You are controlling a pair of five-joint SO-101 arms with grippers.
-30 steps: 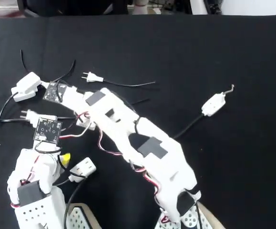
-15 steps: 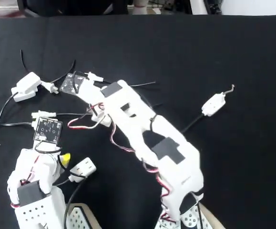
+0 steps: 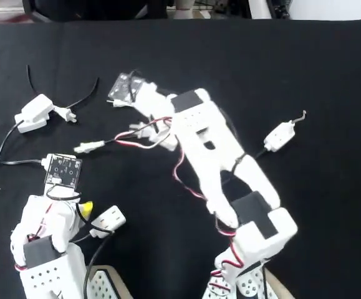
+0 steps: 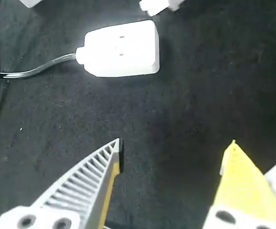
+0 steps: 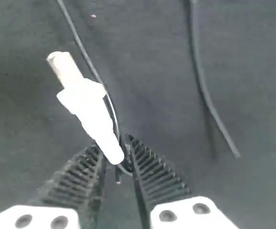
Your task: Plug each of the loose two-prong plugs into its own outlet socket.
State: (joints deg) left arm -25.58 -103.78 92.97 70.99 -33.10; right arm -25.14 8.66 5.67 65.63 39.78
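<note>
Pinching the rear end of a white two-prong plug [image 5: 85, 107] between jaws drawn almost together, the right gripper [image 5: 115, 145] holds it over the black table [image 5: 252, 71], with the plug's far end pointing away from the fingertips. A thin black cord [image 5: 80, 52] runs beside the plug into the jaw gap. The left gripper [image 4: 175, 143] has its jaws spread wide. A white outlet socket [image 4: 121, 47] lies ahead of them, well apart, its two slots showing.
</note>
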